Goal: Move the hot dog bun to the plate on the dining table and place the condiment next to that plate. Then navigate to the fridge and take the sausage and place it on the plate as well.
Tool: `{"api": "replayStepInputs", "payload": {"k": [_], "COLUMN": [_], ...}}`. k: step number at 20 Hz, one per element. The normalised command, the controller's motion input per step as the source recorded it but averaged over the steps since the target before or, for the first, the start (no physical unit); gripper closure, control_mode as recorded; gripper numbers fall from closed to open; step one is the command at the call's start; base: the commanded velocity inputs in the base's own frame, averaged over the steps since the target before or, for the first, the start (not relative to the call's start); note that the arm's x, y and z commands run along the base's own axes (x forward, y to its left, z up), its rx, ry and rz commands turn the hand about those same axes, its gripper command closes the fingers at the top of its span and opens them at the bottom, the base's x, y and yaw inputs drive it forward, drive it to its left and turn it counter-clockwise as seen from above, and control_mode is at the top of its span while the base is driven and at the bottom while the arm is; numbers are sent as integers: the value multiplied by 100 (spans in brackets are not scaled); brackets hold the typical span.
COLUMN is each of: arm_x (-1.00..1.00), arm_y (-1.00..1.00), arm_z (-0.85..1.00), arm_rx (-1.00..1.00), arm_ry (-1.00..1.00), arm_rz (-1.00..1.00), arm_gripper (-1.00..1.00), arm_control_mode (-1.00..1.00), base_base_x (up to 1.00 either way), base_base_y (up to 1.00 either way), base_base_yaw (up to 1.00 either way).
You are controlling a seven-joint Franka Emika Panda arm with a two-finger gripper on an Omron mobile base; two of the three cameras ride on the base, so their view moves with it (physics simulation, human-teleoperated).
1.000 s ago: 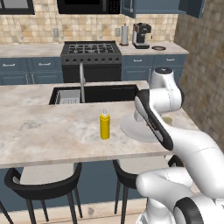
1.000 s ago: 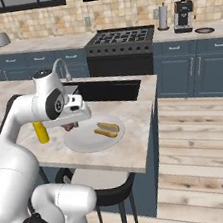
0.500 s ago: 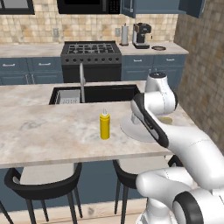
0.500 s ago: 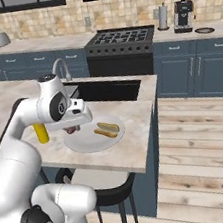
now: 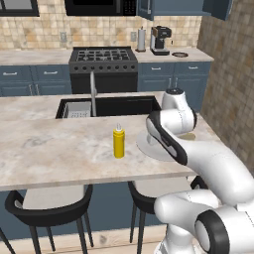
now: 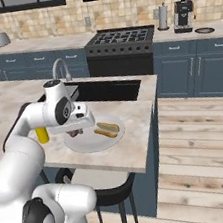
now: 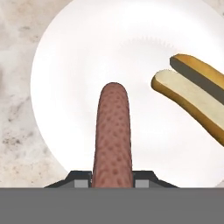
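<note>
My gripper (image 7: 113,179) is shut on the reddish-brown sausage (image 7: 113,131), which points out from between the finger tips. It hangs just above the left half of the round white plate (image 7: 87,65). The split hot dog bun (image 7: 192,94) lies on the plate's right side, apart from the sausage. From the right base view, the gripper (image 6: 76,132) holds the sausage (image 6: 75,134) low over the plate (image 6: 95,142), left of the bun (image 6: 107,129). The yellow condiment bottle (image 5: 118,142) stands upright on the dining table (image 5: 59,149), just left of the plate (image 5: 145,147).
A sink (image 6: 108,90) with a faucet (image 6: 59,68) is set into the island behind the plate. Dark stools (image 5: 49,206) stand under the near edge. The stove (image 5: 103,55) and a coffee machine (image 5: 159,39) line the back counter. Wooden floor (image 6: 202,160) lies to the right.
The hand has come down toward the plate with the sausage still in the grip. The bun, plate and bottle have not moved.
</note>
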Motion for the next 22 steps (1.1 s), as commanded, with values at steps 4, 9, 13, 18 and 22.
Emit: {"api": "replayStepInputs", "payload": {"k": [4, 9, 13, 18, 22], "arm_x": [19, 23, 23, 20, 18], "arm_y": [0, 0, 0, 0, 0], "arm_z": [-6, -16, -20, -22, -20], "arm_rx": [0, 0, 0, 0, 0], "arm_ry": [0, 2, 4, 6, 5], "arm_rz": [0, 0, 0, 0, 0], "arm_gripper": [100, 100, 100, 100, 100], "arm_control_mode": [-100, -100, -100, -100, -100], "base_base_x": [0, 0, 0, 0, 0], "base_base_y": [0, 0, 0, 0, 0], "base_base_yaw": [0, 0, 0, 0, 0]}}
